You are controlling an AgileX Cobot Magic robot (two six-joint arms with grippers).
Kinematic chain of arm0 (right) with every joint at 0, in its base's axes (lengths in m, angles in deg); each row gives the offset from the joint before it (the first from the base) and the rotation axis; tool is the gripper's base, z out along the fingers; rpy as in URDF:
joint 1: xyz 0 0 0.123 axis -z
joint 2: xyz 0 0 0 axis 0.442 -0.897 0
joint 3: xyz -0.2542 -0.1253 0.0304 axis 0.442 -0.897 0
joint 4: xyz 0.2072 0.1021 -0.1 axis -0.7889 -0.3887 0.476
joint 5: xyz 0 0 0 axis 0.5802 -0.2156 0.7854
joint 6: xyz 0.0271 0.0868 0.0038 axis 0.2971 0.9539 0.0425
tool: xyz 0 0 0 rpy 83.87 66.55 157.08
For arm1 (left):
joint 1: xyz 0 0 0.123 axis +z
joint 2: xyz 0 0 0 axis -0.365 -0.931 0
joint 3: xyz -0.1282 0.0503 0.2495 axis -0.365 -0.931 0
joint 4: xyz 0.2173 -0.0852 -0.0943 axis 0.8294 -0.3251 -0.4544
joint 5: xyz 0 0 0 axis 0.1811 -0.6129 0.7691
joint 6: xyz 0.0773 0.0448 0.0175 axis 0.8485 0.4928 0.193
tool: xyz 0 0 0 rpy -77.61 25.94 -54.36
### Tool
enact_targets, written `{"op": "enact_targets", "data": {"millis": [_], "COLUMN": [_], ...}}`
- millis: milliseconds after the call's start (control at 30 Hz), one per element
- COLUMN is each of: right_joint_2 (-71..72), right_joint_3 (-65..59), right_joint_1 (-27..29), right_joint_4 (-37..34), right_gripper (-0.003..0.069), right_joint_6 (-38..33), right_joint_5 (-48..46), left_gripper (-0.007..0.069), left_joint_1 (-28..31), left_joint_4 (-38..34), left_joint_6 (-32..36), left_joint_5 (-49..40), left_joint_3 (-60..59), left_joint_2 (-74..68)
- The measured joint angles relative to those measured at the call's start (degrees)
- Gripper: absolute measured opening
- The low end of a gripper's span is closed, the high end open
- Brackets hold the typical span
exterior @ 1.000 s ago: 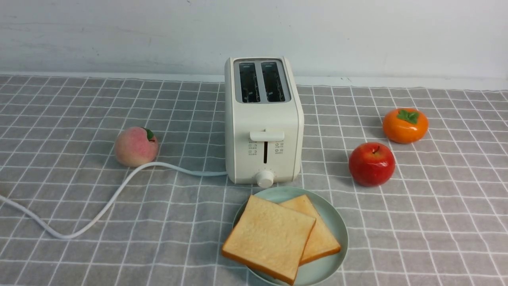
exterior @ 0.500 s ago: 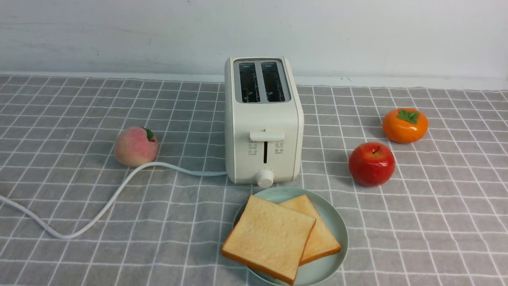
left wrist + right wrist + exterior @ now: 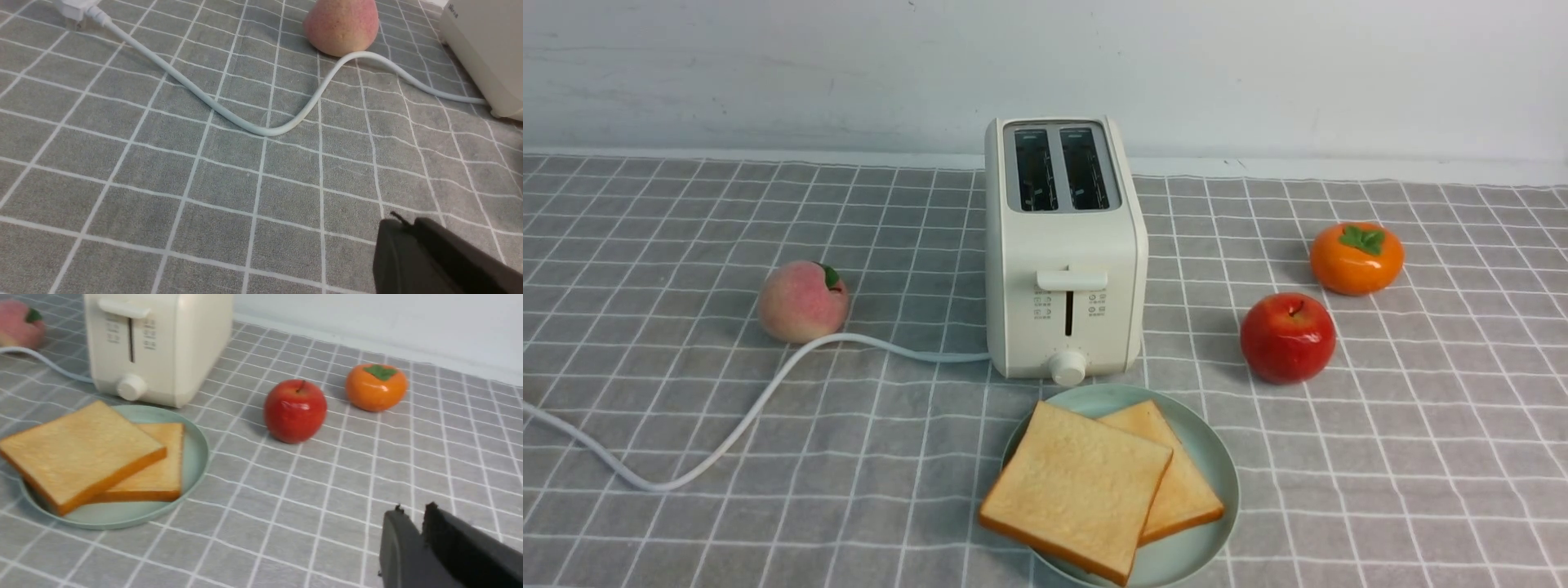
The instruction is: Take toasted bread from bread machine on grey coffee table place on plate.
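Left claw point(image 3: 402, 228): only its dark tips show in the left wrist view, pressed nearly together with no real gap; it holds nothing and hangs over bare grey cloth.
Right claw point(image 3: 412, 522): a narrow slit parts its two tips in the right wrist view; nothing sits between them, and it hangs over cloth to the right of the plate.
Toasted bread point(image 3: 1078, 486): both slices lie flat on the plate, the left one overlapping the right one.
Plate point(image 3: 1217, 469): on the desk just near of the bread machine.
Bread machine point(image 3: 1066, 253): mid-desk, both slots dark and empty, lever up.
Desk point(image 3: 1421, 457): grey grid cloth.
Bystanders: peach point(image 3: 803, 300) on the left touching the white cord point(image 3: 768, 388); red apple point(image 3: 1288, 336) and orange persimmon point(image 3: 1356, 257) on the right.
Step in hand: by my reading the work is just starting; the right arm is setting off and its claw is starting to open.
Next move: the right arm goes on to pick up a bread slice for the empty bread machine.
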Motion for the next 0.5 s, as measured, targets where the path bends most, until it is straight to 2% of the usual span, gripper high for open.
{"op": "enact_targets", "data": {"millis": [167,233,300,500], "right_joint_2": [2.3,4.4,5.0,5.0], "right_joint_3": [-8.1,-12.9,-17.4,-18.4], "right_joint_1": [0.7,1.0,1.9,5.8], "right_joint_4": [3.3,3.8,3.8,2.3], "right_gripper": [0.0092,0.0094,0.0097,0.0105], "right_joint_6": [13.3,16.5,17.7,16.7], "right_joint_5": [3.4,4.4,5.9,9.9], "left_gripper": [0.0037,0.0038,0.0038,0.0043], "left_joint_1": [0.0,0.0,0.0,0.0], "left_joint_4": [0.0,0.0,0.0,0.0], "left_joint_6": [0.0,0.0,0.0,0.0], "left_joint_5": [0.0,0.0,0.0,-0.2], "left_joint_3": [0.0,0.0,0.0,-0.1], "left_joint_2": [0.0,0.0,0.0,0.0]}}
